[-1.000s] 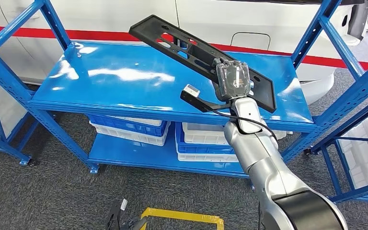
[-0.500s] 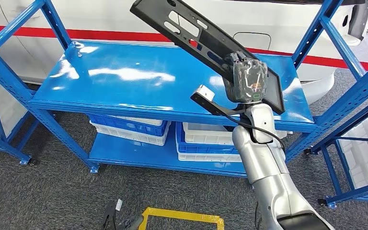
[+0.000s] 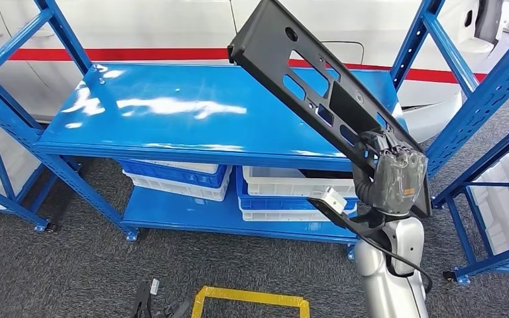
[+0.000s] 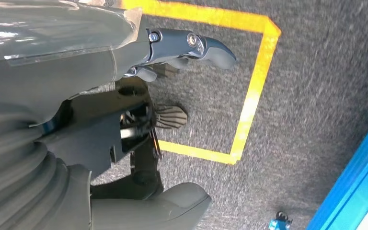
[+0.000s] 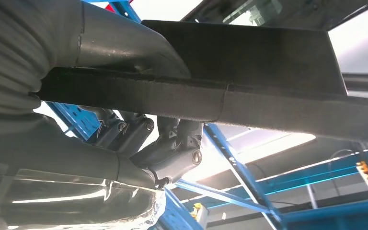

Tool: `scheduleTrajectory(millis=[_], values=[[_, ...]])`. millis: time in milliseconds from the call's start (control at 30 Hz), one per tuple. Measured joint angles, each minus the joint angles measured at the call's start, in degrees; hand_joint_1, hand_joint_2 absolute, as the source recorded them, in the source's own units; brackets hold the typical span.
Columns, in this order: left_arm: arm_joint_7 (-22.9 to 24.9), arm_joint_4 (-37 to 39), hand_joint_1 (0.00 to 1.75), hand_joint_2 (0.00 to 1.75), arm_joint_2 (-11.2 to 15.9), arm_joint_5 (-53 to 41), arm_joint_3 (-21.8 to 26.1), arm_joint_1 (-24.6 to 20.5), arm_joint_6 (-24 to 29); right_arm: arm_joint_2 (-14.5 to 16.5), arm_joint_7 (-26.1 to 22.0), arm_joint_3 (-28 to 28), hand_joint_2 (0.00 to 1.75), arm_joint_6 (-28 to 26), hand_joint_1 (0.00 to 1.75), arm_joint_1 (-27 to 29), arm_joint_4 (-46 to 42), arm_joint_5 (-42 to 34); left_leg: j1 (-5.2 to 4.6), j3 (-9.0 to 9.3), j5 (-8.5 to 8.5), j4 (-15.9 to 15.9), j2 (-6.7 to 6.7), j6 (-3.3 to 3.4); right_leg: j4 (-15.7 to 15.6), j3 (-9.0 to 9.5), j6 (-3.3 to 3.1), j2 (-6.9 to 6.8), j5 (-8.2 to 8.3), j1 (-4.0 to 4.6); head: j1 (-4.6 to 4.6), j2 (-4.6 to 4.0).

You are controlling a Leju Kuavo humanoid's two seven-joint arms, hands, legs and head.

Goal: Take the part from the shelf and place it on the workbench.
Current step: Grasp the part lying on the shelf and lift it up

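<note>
Nearest to me, my left hand hangs low over the grey carpet, its fingers open and extended with nothing in them; beneath it runs a yellow taped outline on the floor, and in the head view the same outline lies at the lower edge with open carpet on all sides of it. My right hand is raised on its silver arm, in front of the shelf's right end. Its fingers are wrapped around the lower end of the part, a long flat black panel with cut-out slots and holes; from the wrist, the thumb presses on one face and the darker fingers close on the opposite side of the panel's edge. The part is clear of the shelf, held in the air and tilted steeply, its lower end in my hand and its upper end up and to the left, over the back of the upper deck. The blue shelf's upper deck is bare and glossy, its front edge unobstructed. Below it, blue and white bins sit on the lower deck. Blue uprights stand just beside the part's lower end on the right, narrowing the room there; the left side is open. Beyond the shelf is a white vehicle with a red stripe.
</note>
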Motion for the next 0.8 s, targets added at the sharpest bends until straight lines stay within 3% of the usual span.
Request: scheduleTrajectory(millis=[67,100,133,200,233,267,333,400,467,533,600,667,700,733,800], values=[[-0.1,0.0,0.0,1.75,0.0,0.0,0.1,-0.1,0.1,0.0,-0.1,-0.2,1.75,0.0,1.75,0.5,-0.3,-0.2,0.06,-0.51,0.87,-0.3,0.09,1.06,3.4,-1.77,-0.09,0.0,-2.36,-0.1,0.19,0.0],[-0.1,0.0,0.0,1.75,0.0,0.0,0.2,-0.1,0.1,0.1,-0.2,-0.3,1.75,0.0,1.75,0.8,-0.5,-0.3,0.06,-0.83,1.21,-0.4,0.15,1.44,6.9,-3.27,-0.35,0.01,-4.36,-0.08,0.31,0.0],[-0.1,0.0,0.0,1.75,0.1,0.0,0.3,-0.1,0.1,0.1,-0.3,-0.4,1.75,0.0,1.75,1.3,-0.7,-0.4,-0.07,-1.22,1.48,-0.4,0.16,1.72,11.0,-4.93,-0.6,0.02,-6.53,0.04,0.41,0.0],[-0.1,0.0,0.0,1.75,0.1,0.0,0.4,-0.1,0.1,0.1,-0.5,-0.8,1.75,0.0,1.75,2.4,-1.1,-0.9,-0.43,-1.93,1.98,-0.3,0.13,1.95,16.0,-6.17,-0.5,0.02,-8.54,0.24,0.44,0.0],[-0.1,0.0,0.0,1.75,0.2,0.0,0.4,0.0,0.1,0.1,-0.5,-0.9,1.75,0.0,1.75,2.9,-1.3,-1.3,-0.62,-2.19,2.19,-0.3,0.09,1.98,15.6,-5.32,-0.34,0.02,-8.45,0.35,0.45,0.0],[-0.1,0.0,0.0,1.75,0.2,0.0,0.5,0.0,0.0,0.1,-0.6,-1.0,1.75,0.0,1.75,3.4,-1.5,-2.0,-0.79,-2.38,2.38,-0.3,0.04,1.96,13.0,-3.33,-0.2,0.02,-7.66,0.48,0.47,0.0],[-0.2,0.0,0.0,1.75,0.2,0.0,0.6,0.0,-0.1,0.1,-0.5,-1.0,1.75,0.0,1.75,4.0,-2.0,-4.4,-1.09,-2.59,2.67,-0.2,0.03,1.66,4.4,1.93,-0.78,-0.08,-5.73,1.0,0.38,0.0],[-0.2,0.0,0.0,1.75,0.2,0.0,0.7,0.0,-0.2,-0.1,-0.5,-1.0,1.75,0.0,1.75,4.7,-2.5,-6.5,-1.2,-2.79,3.0,-0.2,0.12,1.14,-0.3,4.7,-1.63,-0.18,-4.68,1.52,0.32,0.0],[-0.3,0.0,0.0,1.75,0.3,0.0,0.8,0.0,-0.2,-0.2,-0.5,-1.0,1.75,0.1,1.75,5.3,-2.7,-7.0,-1.14,-2.92,3.28,-0.3,0.22,0.59,-0.5,4.58,-2.11,-0.15,-4.19,1.5,0.34,0.0],[-0.3,0.0,0.0,1.75,0.4,0.0,0.8,0.0,-0.2,-0.3,-0.4,-1.0,1.75,0.1,1.75,5.7,-2.9,-7.2,-1.05,-3.29,2.43,0.5,0.18,-0.04,-0.8,4.41,-2.73,-0.2,-3.56,0.96,0.28,0.0],[-0.3,0.0,0.0,1.75,0.6,0.0,0.8,0.0,-0.2,-0.3,-0.4,-0.9,1.75,0.1,1.75,6.0,-3.0,-7.3,-0.63,-5.54,-1.72,6.2,0.12,-0.88,-1.0,3.92,-3.27,-0.36,-2.96,0.61,-0.01,0.0],[-0.3,0.0,0.0,1.75,0.7,0.0,0.8,0.1,-0.2,-0.3,-0.4,-0.9,1.75,0.1,1.75,6.3,-3.0,-7.3,-0.13,-8.53,-6.06,13.9,0.14,-1.62,-1.0,3.18,-3.45,-0.5,-2.49,0.61,-0.27,0.0],[-0.3,0.0,0.0,1.75,0.7,0.0,0.8,0.1,-0.2,-0.3,-0.4,-0.9,1.75,0.1,1.75,6.4,-3.0,-7.3,0.07,-9.13,-6.7,15.8,0.15,-1.83,-0.9,2.86,-3.39,-0.53,-2.28,0.59,-0.28,0.0],[-0.3,0.0,0.0,1.75,0.8,0.0,0.8,0.1,-0.2,-0.3,-0.4,-0.9,1.75,0.1,1.75,6.6,-3.0,-7.3,0.31,-8.27,-6.01,15.0,0.17,-2.04,-0.9,2.53,-3.23,-0.54,-2.05,0.51,-0.3,0.0],[-0.3,0.0,0.0,1.75,0.9,0.0,0.8,0.1,-0.2,-0.3,-0.4,-0.9,1.75,0.1,1.75,6.8,-3.0,-7.3,0.79,-3.7,-2.81,8.0,0.21,-2.36,-0.6,2.06,-2.83,-0.52,-1.7,0.31,-0.31,0.0]])
